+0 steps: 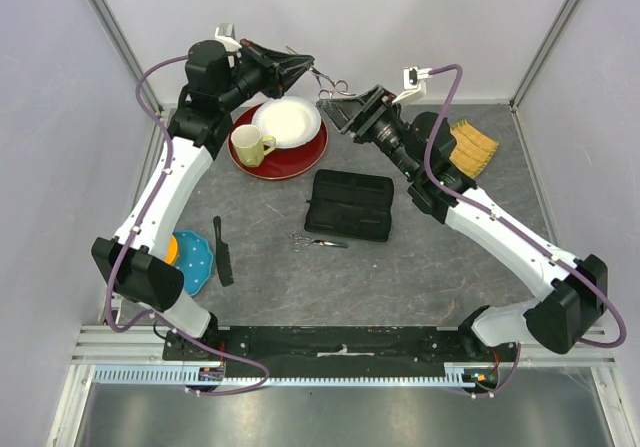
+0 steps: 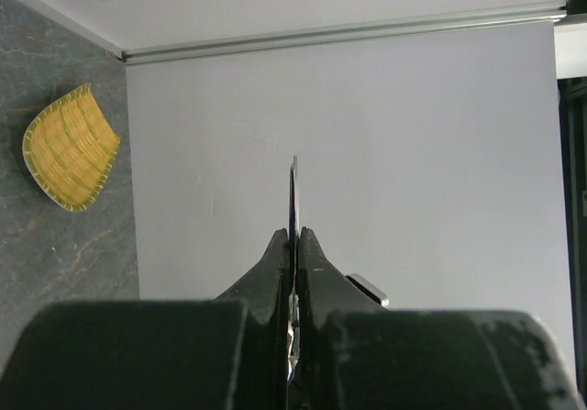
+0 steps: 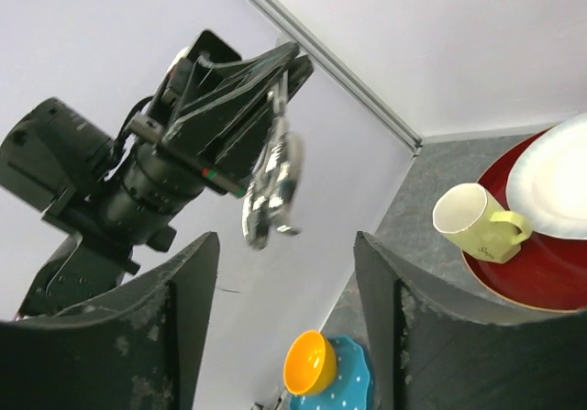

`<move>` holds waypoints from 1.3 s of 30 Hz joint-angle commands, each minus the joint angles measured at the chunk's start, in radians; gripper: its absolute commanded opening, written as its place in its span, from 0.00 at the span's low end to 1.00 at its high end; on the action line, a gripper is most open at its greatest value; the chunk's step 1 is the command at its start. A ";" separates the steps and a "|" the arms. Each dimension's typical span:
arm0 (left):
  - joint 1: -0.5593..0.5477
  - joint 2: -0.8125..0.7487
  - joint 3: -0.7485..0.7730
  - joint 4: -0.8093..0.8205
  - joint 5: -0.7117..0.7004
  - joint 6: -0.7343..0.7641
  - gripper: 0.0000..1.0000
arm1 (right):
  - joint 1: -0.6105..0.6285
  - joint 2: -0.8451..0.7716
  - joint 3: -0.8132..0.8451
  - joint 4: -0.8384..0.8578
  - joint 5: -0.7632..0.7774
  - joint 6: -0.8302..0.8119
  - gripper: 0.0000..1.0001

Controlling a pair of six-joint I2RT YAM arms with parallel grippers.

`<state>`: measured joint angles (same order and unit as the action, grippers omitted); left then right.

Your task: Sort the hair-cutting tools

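Top view. The left arm is stretched to the far side, its left gripper [image 1: 306, 69] raised over the far rim of a white plate [image 1: 287, 123] and clamped on the held scissors [image 1: 332, 88]. The ring handles stick out to the right. The right arm is reached far and leftward. The right gripper [image 1: 343, 110] is spread wide, holds nothing, and is near those rings. Loose scissors [image 1: 318, 241] lie flat on the table [image 1: 420, 267], just near of a black rectangular case [image 1: 350, 205]. A black handled comb [image 1: 222, 252] lies to the left, beside a blue dotted plate [image 1: 198, 265] carrying an orange bowl [image 1: 171, 251]. A pale yellow mug [image 1: 252, 145] and the white plate sit on a red plate [image 1: 285, 162]. A woven yellow basket [image 1: 472, 147] lies far right. The table is grey and stone-mottled, enclosed by pale walls [image 1: 400, 17].

Left wrist view. The jaws are pressed together on a thin metal blade, seen edge-on against the wall.

Right wrist view. The two dark fingers [image 3: 183, 323] are well apart. The held scissors hang from the left gripper beyond them, rings downward and blurred.
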<state>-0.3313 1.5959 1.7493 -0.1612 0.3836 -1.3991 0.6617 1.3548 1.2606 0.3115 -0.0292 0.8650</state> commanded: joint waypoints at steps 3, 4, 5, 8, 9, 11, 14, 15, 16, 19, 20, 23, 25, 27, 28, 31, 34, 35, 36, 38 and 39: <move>-0.005 -0.045 0.007 0.002 -0.023 -0.087 0.02 | -0.020 0.064 0.048 0.144 0.018 0.039 0.62; -0.005 -0.048 0.001 0.006 -0.023 -0.087 0.02 | -0.024 0.070 0.065 0.146 0.008 0.042 0.60; -0.006 -0.050 -0.011 0.015 -0.022 -0.086 0.02 | -0.030 0.076 0.071 0.150 0.000 0.046 0.59; -0.005 -0.053 -0.037 0.032 -0.025 -0.087 0.02 | -0.039 0.090 0.085 0.156 -0.011 0.058 0.57; -0.005 -0.051 -0.043 0.035 -0.025 -0.087 0.02 | -0.040 0.093 0.088 0.159 -0.015 0.060 0.57; -0.005 -0.053 -0.059 0.043 -0.022 -0.090 0.02 | -0.047 0.095 0.094 0.164 -0.017 0.068 0.56; -0.005 -0.062 -0.076 0.055 -0.017 -0.097 0.02 | -0.053 0.102 0.103 0.156 -0.014 0.078 0.53; -0.005 -0.065 -0.077 0.055 -0.017 -0.090 0.02 | -0.054 0.106 0.105 0.155 -0.014 0.084 0.51; -0.005 -0.067 -0.079 0.055 -0.017 -0.084 0.02 | -0.056 0.107 0.105 0.156 -0.015 0.092 0.49; -0.005 -0.074 -0.093 0.054 -0.020 -0.078 0.02 | -0.062 0.122 0.118 0.143 -0.031 0.123 0.36; -0.006 -0.077 -0.099 0.054 -0.019 -0.078 0.02 | -0.065 0.127 0.125 0.140 -0.040 0.134 0.30; -0.006 -0.077 -0.109 0.055 -0.014 -0.078 0.02 | -0.066 0.141 0.132 0.133 -0.070 0.157 0.28; -0.006 -0.077 -0.111 0.054 -0.011 -0.075 0.02 | -0.066 0.141 0.128 0.132 -0.078 0.164 0.32; -0.006 -0.076 -0.111 0.055 -0.011 -0.072 0.02 | -0.066 0.139 0.126 0.129 -0.081 0.164 0.42; -0.006 -0.076 -0.112 0.058 -0.012 -0.071 0.02 | -0.066 0.139 0.128 0.127 -0.086 0.166 0.45; -0.006 -0.071 -0.109 0.057 -0.014 -0.058 0.02 | -0.066 0.145 0.132 0.118 -0.100 0.187 0.35; -0.006 -0.067 -0.106 0.058 -0.011 -0.049 0.02 | -0.066 0.147 0.138 0.112 -0.107 0.192 0.25; -0.006 -0.067 -0.106 0.055 -0.011 -0.044 0.02 | -0.066 0.150 0.141 0.109 -0.110 0.190 0.21; -0.008 -0.063 -0.106 0.054 -0.011 -0.044 0.02 | -0.066 0.152 0.145 0.094 -0.112 0.190 0.15; -0.006 -0.059 -0.109 0.054 -0.003 -0.035 0.05 | -0.068 0.156 0.164 0.068 -0.110 0.184 0.00; -0.006 -0.059 -0.112 0.052 0.000 -0.028 0.12 | -0.070 0.156 0.168 0.046 -0.109 0.183 0.00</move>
<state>-0.3332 1.5604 1.6363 -0.1406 0.3630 -1.4425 0.5892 1.5074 1.3579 0.3714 -0.1047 1.0569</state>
